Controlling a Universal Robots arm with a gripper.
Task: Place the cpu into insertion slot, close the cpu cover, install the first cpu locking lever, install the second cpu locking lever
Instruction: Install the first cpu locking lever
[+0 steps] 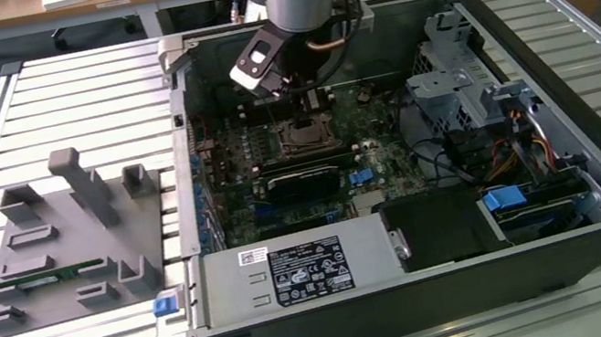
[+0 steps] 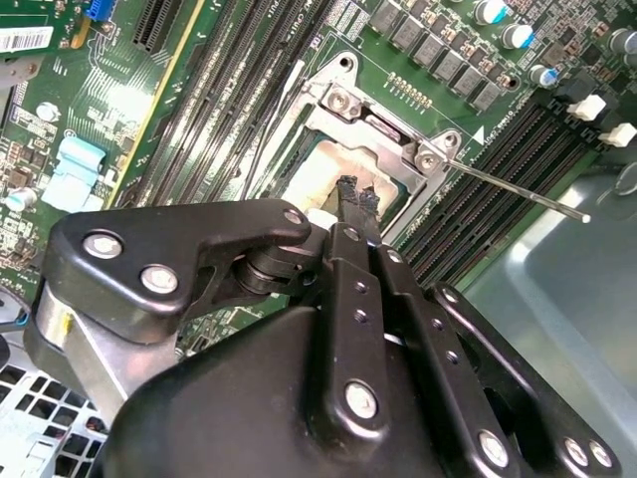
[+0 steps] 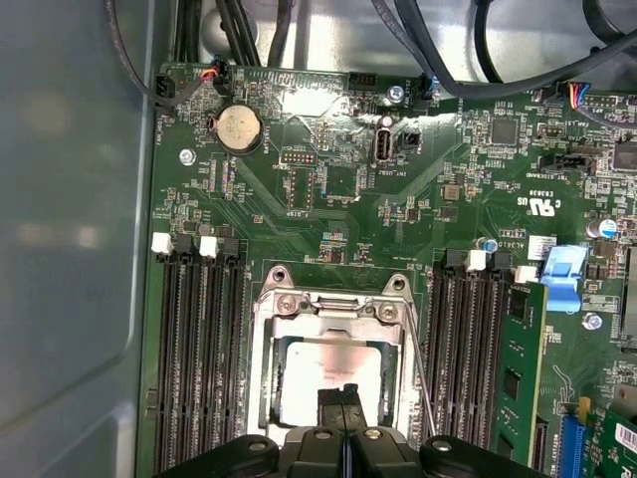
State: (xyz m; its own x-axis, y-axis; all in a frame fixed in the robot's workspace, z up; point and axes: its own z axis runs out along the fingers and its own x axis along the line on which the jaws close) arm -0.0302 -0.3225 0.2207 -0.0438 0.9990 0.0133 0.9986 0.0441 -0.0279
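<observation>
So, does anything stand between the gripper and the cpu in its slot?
Nothing visible does. The shut gripper is directly over the cpu, which lies in the window of the cpu cover. A thin lever rod runs beside the cover, not between them.

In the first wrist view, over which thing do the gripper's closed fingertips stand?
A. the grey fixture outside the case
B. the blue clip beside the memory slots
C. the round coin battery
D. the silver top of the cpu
D: in the first wrist view the gripper has its fingertips together over the cpu, framed by the cpu cover; the coin battery lies well apart.
</observation>
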